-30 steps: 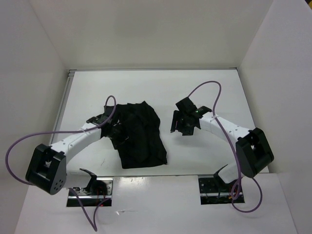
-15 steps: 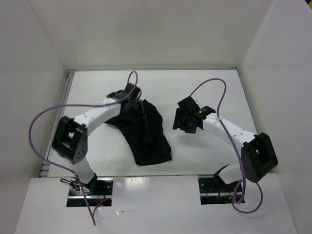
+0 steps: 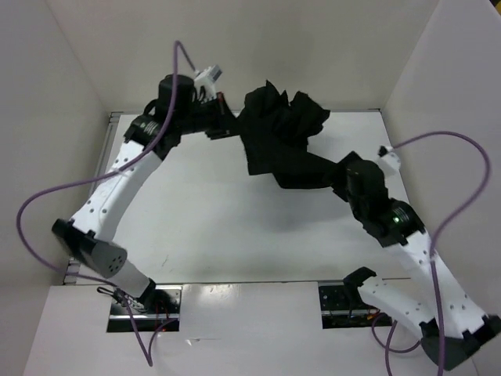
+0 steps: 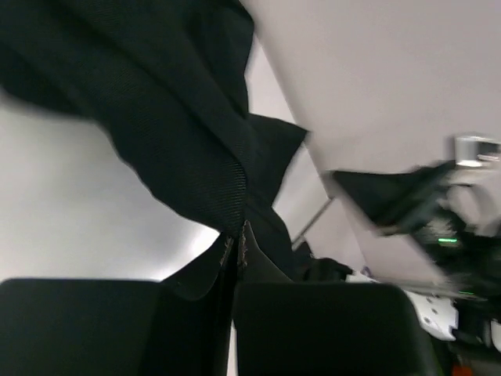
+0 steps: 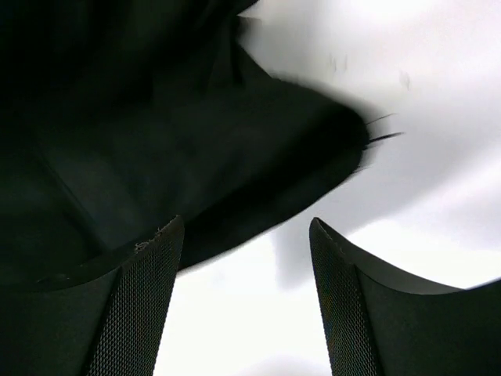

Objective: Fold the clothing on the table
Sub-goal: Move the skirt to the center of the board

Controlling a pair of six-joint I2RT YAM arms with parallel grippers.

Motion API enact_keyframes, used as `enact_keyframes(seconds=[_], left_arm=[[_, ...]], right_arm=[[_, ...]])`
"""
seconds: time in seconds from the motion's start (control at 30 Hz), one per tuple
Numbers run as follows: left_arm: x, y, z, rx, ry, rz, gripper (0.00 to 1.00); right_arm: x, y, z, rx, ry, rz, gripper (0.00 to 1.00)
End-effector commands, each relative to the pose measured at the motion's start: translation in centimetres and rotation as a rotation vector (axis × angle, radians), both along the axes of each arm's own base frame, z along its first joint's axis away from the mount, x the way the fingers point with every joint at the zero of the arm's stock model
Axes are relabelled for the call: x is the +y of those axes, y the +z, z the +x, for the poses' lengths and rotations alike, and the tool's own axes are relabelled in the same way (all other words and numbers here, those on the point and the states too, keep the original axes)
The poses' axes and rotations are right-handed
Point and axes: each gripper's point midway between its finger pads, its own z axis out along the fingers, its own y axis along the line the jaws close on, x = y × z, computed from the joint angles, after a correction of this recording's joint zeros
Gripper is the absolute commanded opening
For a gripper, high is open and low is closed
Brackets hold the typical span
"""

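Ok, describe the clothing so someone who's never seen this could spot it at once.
Look at the far edge of the white table, between the left arm and the right arm. The clothing hangs bunched in the air, pinched in the left jaws. It is the only soft black fabric; other black things are hard robot parts.

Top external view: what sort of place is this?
Likely a robot lab cell: white table boxed in by white walls, left arm and right arm mounted at its near edge, one black garment.

The clothing (image 5: 141,133) is blurred in the right wrist view, its top and left cut off.
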Motion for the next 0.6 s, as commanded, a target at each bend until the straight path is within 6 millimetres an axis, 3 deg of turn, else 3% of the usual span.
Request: enact_keyframes(seconds=[0.0,0.07,0.1,0.13,0.23,0.27,0.3,0.33,0.37,0.4,0.5,0.57], left_arm=[[3.9,-7.2,-0.5,0.159,0.062,0.048,0.00],[5.9,-10.9,-1.1,0.227,0.118,0.073,0.00],[6.5,-14.1,-1.5,0.299,0.145,0.110,0.00],[7.9,-19.3,-2.8,0.403,0.180,0.172,0.00],[11.3,-27.9,-5.0,0.604,0.311,0.349,0.00],[12.3,-29.7,-6.3,0.652,0.330,0.398,0.00],[12.8,-30.3,-6.9,0.670,0.342,0.424,0.02],[13.1,-30.6,-7.3,0.678,0.350,0.438,0.13],[13.2,-30.6,-7.6,0.677,0.350,0.437,0.58],[13.6,-30.8,-8.3,0.686,0.356,0.450,0.68],[13.8,-29.9,-8.9,0.679,0.369,0.430,0.90],[14.0,-30.0,-9.5,0.687,0.369,0.435,0.91]], right_arm=[[-3.5,3.4,-0.1,-0.122,-0.135,0.027,0.71],[-3.8,2.7,0.2,-0.091,-0.114,-0.001,0.71],[-3.2,2.0,0.6,-0.057,-0.079,-0.002,0.71],[-3.1,1.5,0.8,-0.039,-0.068,-0.005,0.71],[-1.6,-0.1,1.2,0.026,0.014,-0.009,0.71],[-1.1,-0.5,1.3,0.044,0.032,-0.003,0.71],[-0.8,-0.9,1.4,0.061,0.051,-0.008,0.71],[0.1,-1.9,1.6,0.102,0.087,0.003,0.71],[0.5,-2.7,1.6,0.135,0.116,-0.006,0.71],[1.0,-3.4,1.7,0.163,0.142,-0.007,0.71],[3.3,-6.6,1.2,0.303,0.260,0.014,0.71],[4.7,-9.4,0.0,0.432,0.336,0.047,0.69]])
